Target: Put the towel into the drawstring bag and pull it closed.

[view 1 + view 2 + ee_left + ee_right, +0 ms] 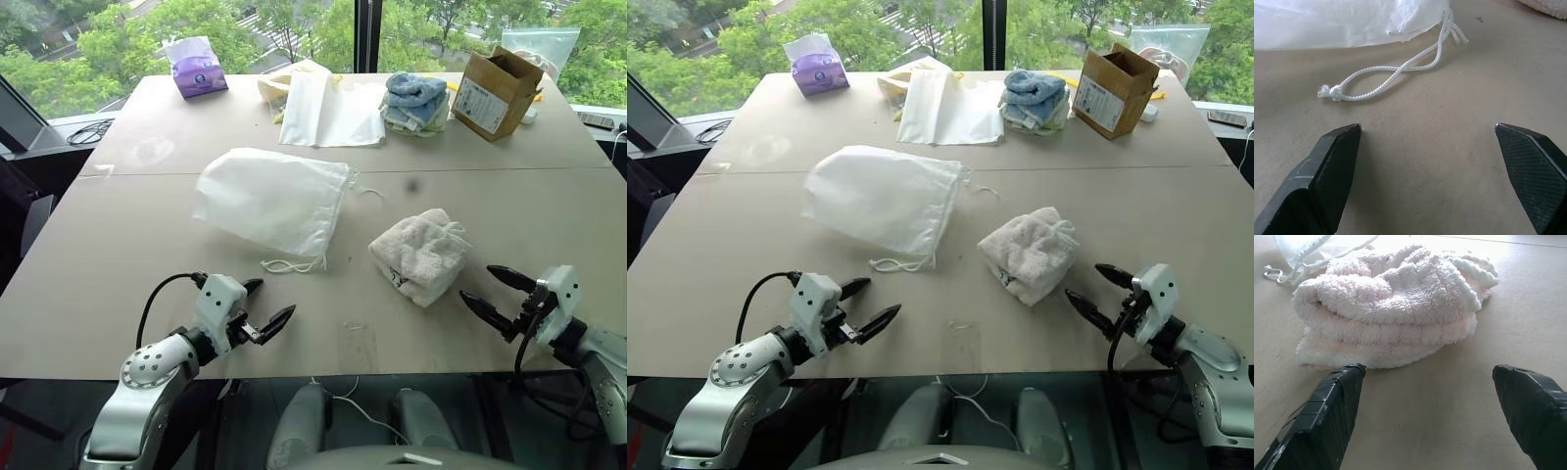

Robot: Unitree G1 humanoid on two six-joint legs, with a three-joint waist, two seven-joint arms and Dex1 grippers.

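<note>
The towel (423, 255), right of the bag (272, 199), looks soft and light; pinch its near folded edge. Both grippers, left (266, 305) and right (500, 295), gape wide, empty.

drawstring bag (272, 199) left of towel (421, 253) | both on table (118, 255)

Silver-grey rounded arms, white wrist housings, looping black cables, black pointed jaws with cross-hatched inner pads

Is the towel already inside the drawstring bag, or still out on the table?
Out. The towel lies as a folded bundle on the table, apart from the drawstring bag, which lies flat beside it.
</note>
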